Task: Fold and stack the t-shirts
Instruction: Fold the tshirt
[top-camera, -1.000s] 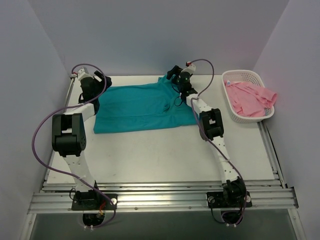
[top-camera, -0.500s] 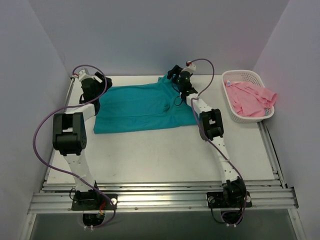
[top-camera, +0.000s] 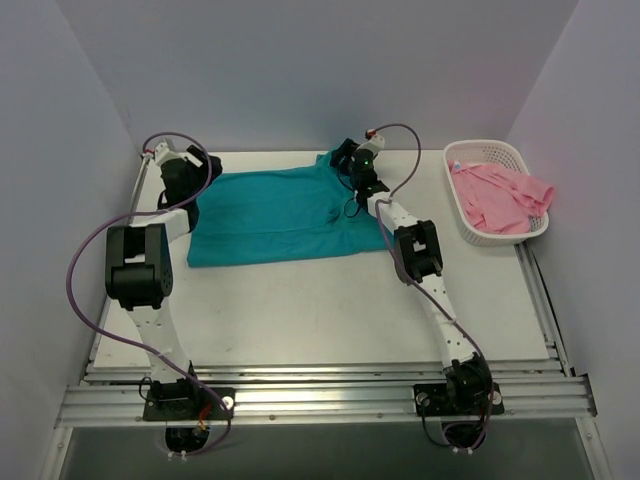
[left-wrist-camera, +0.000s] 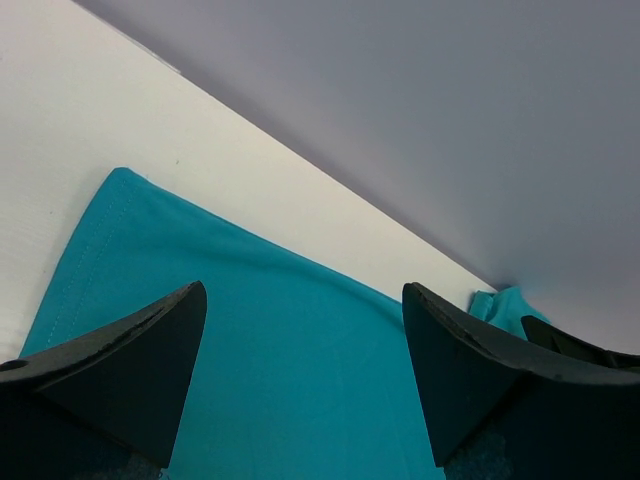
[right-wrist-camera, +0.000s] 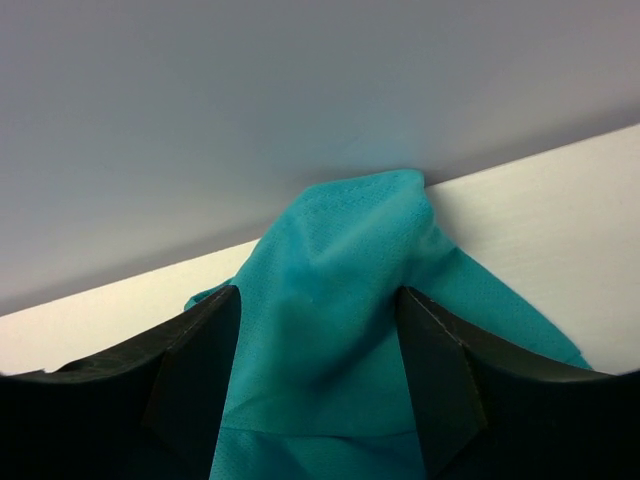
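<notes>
Left gripper (left-wrist-camera: 302, 300) gapes wide at edge of flat plain teal cloth t-shirt (top-camera: 270, 215); right gripper (right-wrist-camera: 318, 300) straddles its bunched-up part, clamped or not cannot tell.

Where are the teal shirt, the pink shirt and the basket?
teal shirt (top-camera: 275, 215), top view, middle of the cloth
pink shirt (top-camera: 495, 195), top view, its bunched middle
basket (top-camera: 492, 238), top view, near wall

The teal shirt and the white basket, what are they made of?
The teal shirt looks like soft matte knit cloth, probably cotton or a blend: it bunches and shows stitched hems. The basket seems rigid, smooth white plastic, judging by its moulded lattice walls.
</notes>
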